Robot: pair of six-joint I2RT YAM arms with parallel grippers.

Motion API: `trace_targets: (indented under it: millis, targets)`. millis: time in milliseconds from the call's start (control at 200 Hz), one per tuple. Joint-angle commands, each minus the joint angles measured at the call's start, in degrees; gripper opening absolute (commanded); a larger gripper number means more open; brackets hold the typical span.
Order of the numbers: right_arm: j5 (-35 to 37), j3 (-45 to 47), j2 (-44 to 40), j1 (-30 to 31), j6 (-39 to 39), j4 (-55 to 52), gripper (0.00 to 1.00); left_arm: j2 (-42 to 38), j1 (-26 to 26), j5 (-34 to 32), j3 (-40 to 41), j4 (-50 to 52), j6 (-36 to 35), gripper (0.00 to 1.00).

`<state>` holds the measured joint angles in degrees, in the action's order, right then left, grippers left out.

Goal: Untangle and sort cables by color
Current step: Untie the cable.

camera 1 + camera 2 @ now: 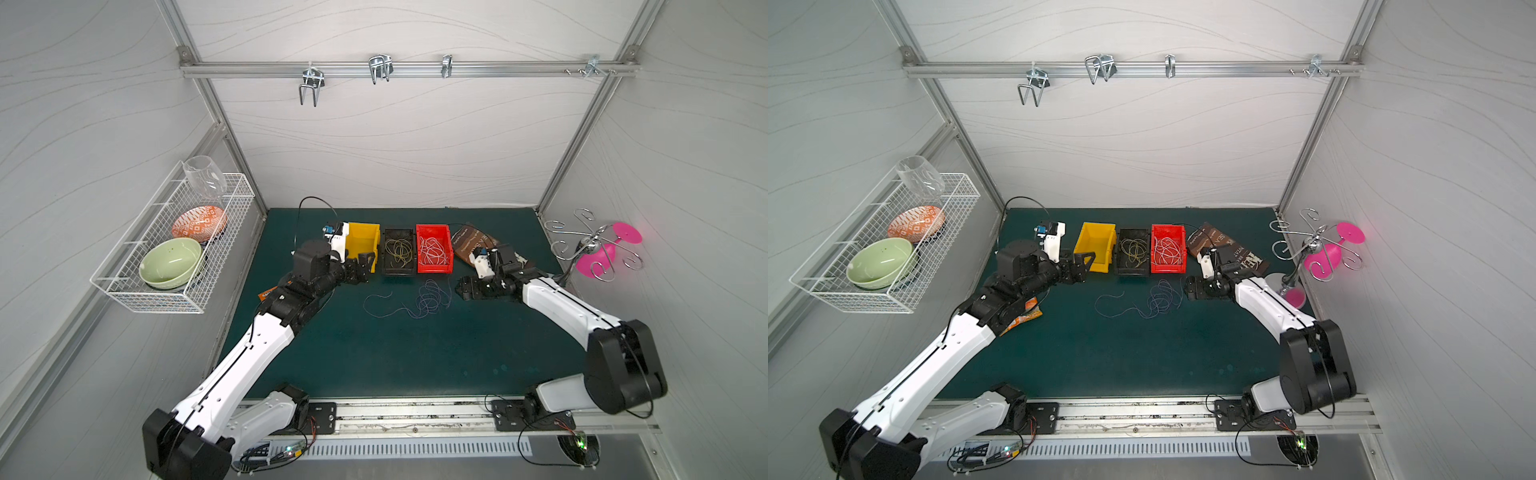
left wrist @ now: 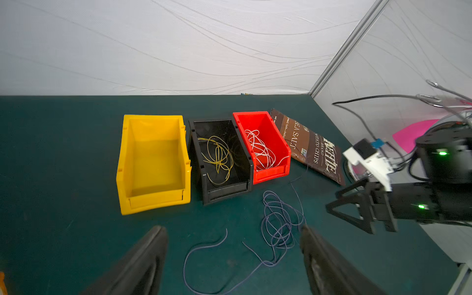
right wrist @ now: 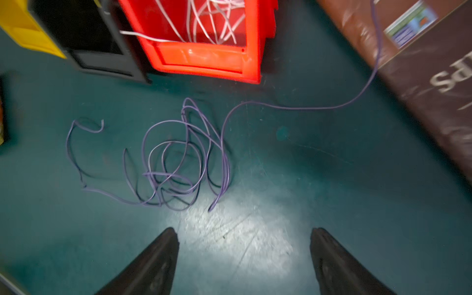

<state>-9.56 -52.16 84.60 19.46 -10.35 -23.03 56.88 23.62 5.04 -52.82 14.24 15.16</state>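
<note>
We note both claws wide and empty: left gripper (image 2: pixel 232 227) and right gripper (image 3: pixel 244 229) flank the purple cables (image 3: pixel 176 173) on the mat (image 1: pixel 374 353), squaring up for a pick, we judge. Purple lies loose before the bins, thin, looped, one end trailing onto the bag (image 3: pixel 421 76). Behind: yellow cables (image 2: pixel 218 158) in the black bin (image 2: pixel 229 194), white cables (image 2: pixel 260 150) in the red bin (image 2: pixel 270 173); yellow bin (image 2: pixel 153 201) empty, likely kept for purple.

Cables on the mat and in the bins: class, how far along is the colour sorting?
Done: yellow cables lie in the black bin, white cables in the red bin. In hand: nothing; both arms' jaws stand open and empty. Left: the purple tangle lies loose on the mat, and the yellow bin is empty.
</note>
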Motion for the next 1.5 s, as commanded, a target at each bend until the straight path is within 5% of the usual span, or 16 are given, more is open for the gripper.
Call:
trace_targets:
  millis: [0,165,580,755,1080,1305,1496]
  targets:
    - [-2.4,-2.5,5.7,0.7,-3.3,5.5,0.73,-4.0,-0.4,0.9,2.0,1.1,4.9,0.86]
    - [-3.6,-4.8,12.9,2.2,-5.4,9.0,0.64,-8.0,-0.7,-0.2,4.7,2.9,5.2,0.87]
    - [-3.5,-5.2,14.6,3.1,-6.2,10.5,0.00,-7.0,-0.9,0.3,4.7,3.5,4.0,0.87]
    - [-3.2,-5.1,5.5,3.8,-3.8,5.6,0.00,-6.3,-0.9,2.5,5.4,0.9,4.5,0.88]
    - [-11.8,-15.9,-16.0,4.3,-4.9,-2.9,0.00,-0.6,-0.9,20.8,4.8,-15.1,3.2,0.87]
    - [-15.8,-27.8,-17.9,4.4,-8.7,-1.9,0.00,5.7,1.8,30.4,3.8,-28.4,3.8,0.88]
    - [-16.3,-31.1,-16.1,4.8,-10.6,-0.2,0.00,11.8,6.4,30.2,-0.7,-28.6,0.3,0.87]
